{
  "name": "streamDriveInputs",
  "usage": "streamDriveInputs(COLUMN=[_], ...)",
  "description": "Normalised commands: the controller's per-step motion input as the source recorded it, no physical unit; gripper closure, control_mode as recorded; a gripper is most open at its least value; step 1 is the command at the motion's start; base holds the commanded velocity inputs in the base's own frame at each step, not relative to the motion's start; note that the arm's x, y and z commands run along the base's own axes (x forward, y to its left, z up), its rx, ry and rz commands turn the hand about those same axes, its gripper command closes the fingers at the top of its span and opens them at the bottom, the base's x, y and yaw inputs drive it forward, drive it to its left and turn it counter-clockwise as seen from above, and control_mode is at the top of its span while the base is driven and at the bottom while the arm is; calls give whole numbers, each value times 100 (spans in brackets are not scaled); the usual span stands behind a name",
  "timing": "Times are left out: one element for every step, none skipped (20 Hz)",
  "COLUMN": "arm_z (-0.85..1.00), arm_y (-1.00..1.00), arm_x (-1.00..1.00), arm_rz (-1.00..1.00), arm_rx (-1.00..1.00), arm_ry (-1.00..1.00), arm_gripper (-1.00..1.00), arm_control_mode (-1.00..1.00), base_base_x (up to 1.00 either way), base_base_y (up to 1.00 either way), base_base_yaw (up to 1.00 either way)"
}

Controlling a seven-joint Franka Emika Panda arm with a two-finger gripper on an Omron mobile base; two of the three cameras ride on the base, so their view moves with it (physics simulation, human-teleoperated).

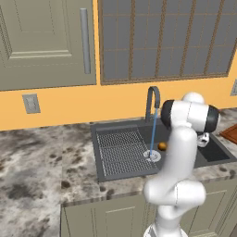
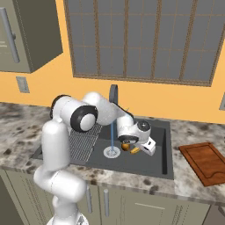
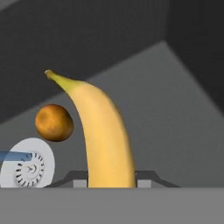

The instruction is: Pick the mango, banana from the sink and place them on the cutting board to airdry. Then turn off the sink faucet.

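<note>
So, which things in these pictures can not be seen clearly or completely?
- Left base view: the banana and the gripper, hidden behind the robot's own arm; the cutting board is cut by the right edge.
- Hand view: the lower end of the banana and the fingertips, cut off at the bottom.
- Right base view: the mango and the gripper, partly covered by the hand.

Mango (image 3: 54, 122) and banana (image 3: 107, 144) in sink (image 2: 160, 154), beside drain (image 3: 27, 168); banana between fingertips of gripper (image 3: 111, 177). Cutting board (image 2: 206, 162) on counter (image 1: 37, 157), right of sink. Sink faucet (image 1: 152, 99) behind basin.
</note>
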Motion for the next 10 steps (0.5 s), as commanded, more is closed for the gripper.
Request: streamDriveInputs(arm_z=[96, 99, 98, 96, 96, 95, 95, 94, 93, 92], arm_y=[-17, -17, -17, -17, -16, -16, -17, -16, -16, -17], arm_x=[0, 0, 0, 0, -6, -9, -9, -8, -10, -10], arm_rz=[4, 4, 5, 5, 5, 5, 5, 5, 5, 5], arm_rx=[7, 7, 7, 6, 6, 5, 5, 4, 4, 4], arm_ry=[0, 0, 0, 0, 0, 0, 0, 0, 0, 0], arm_gripper=[100, 100, 100, 100, 100, 100, 100, 100, 100, 100], arm_control_mode=[-100, -100, -100, -100, -100, -100, -100, -100, -100, -100], base_base_x=[0, 0, 0, 0, 0, 0, 0, 0, 0, 0], base_base_y=[0, 0, 0, 0, 0, 0, 0, 0, 0, 0], base_base_yaw=[0, 0, 0, 0, 0, 0, 0, 0, 0, 0])
